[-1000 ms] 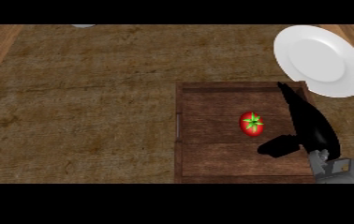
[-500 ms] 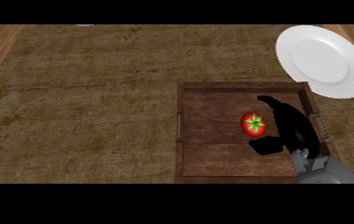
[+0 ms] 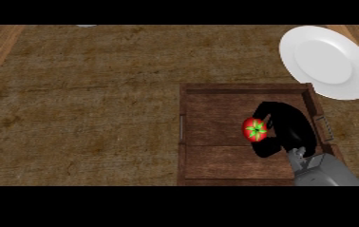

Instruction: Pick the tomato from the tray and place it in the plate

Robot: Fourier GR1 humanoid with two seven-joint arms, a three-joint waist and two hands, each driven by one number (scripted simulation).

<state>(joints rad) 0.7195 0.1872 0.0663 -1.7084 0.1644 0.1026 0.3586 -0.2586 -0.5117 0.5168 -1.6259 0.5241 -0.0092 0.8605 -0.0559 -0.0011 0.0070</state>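
Observation:
A red tomato [image 3: 254,129] with a green stem star lies in the wooden tray [image 3: 210,107], right of its middle. My right hand [image 3: 289,127] comes in from the lower right and is curled round the tomato, fingers arching over its far side and the thumb below it. Part of the tomato's right side is hidden by the hand. The white plate [image 3: 324,61] lies on the counter just beyond the tray's far right corner. My left hand does not show.
The tray has a metal handle [image 3: 182,127] on its left wall and another handle [image 3: 325,126] on its right. Brown wooden counter surface [image 3: 91,102] stretches to the left. A small pale object [image 3: 86,25] peeks in at the top edge.
My right hand has moved left across the tray to the tomato and its fingers have curled round it. The tomato has stayed in about the same spot.

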